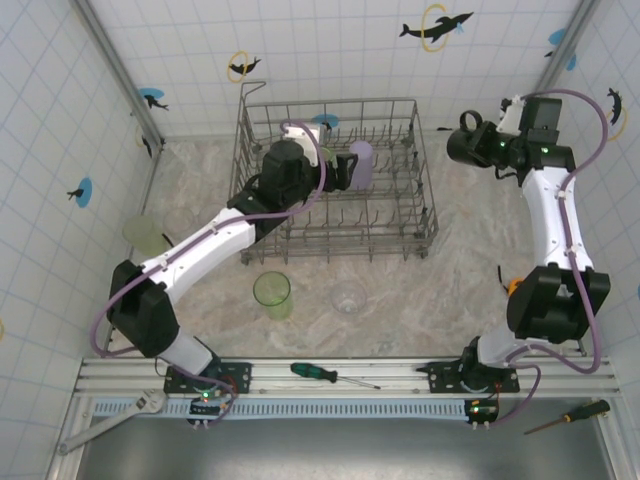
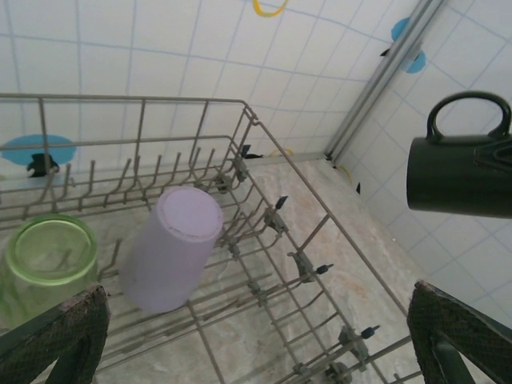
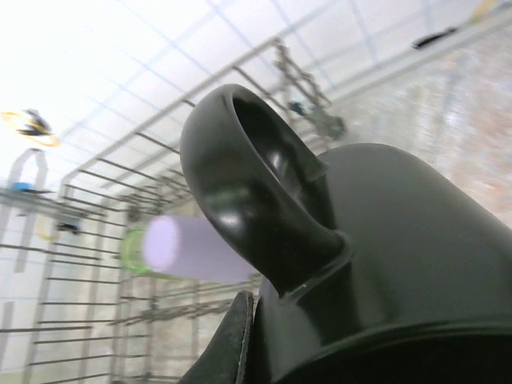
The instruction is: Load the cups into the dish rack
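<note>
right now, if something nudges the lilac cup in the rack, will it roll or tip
The lilac cup probably won't roll: it sits bottom-up among the dish rack tines, which should block it. It looks like thin matte plastic, so it is likely light and easily knocked askew.

I can read no words, numbers or brand marks; the wall tiles (image 1: 330,50) beyond the dish rack (image 1: 330,101) carry wordless dolphin stickers (image 1: 436,26).

Left arm (image 1: 215,238): reaches forward and to the right from its base.
Left gripper (image 2: 256,332): jaws spread wide.
Right arm (image 1: 552,215): raised, forearm upright, wrist turned left.
Right gripper (image 1: 478,144): clamped on black mug (image 1: 462,142).
</note>
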Controlling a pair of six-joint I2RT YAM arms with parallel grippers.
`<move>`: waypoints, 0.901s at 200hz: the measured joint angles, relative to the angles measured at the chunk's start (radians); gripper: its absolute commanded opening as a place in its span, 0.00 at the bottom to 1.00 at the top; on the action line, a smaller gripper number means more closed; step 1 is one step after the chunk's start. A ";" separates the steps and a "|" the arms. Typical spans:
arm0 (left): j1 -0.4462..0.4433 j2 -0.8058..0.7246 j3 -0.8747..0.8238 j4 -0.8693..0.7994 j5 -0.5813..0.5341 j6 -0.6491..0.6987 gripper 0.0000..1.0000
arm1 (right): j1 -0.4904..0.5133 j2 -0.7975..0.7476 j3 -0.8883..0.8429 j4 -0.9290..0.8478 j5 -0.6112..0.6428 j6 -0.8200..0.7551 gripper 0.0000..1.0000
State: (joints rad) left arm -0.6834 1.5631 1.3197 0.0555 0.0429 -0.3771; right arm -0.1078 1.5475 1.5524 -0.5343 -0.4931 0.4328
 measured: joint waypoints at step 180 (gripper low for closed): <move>0.202 0.328 0.242 0.267 0.732 -0.216 0.98 | 0.076 -0.015 -0.252 0.783 -0.456 0.564 0.00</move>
State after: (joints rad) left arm -0.4816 1.8912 1.5616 0.3225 0.7750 -0.5934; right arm -0.0322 1.5326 1.3006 0.2485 -0.9493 0.9966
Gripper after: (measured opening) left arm 0.975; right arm 0.114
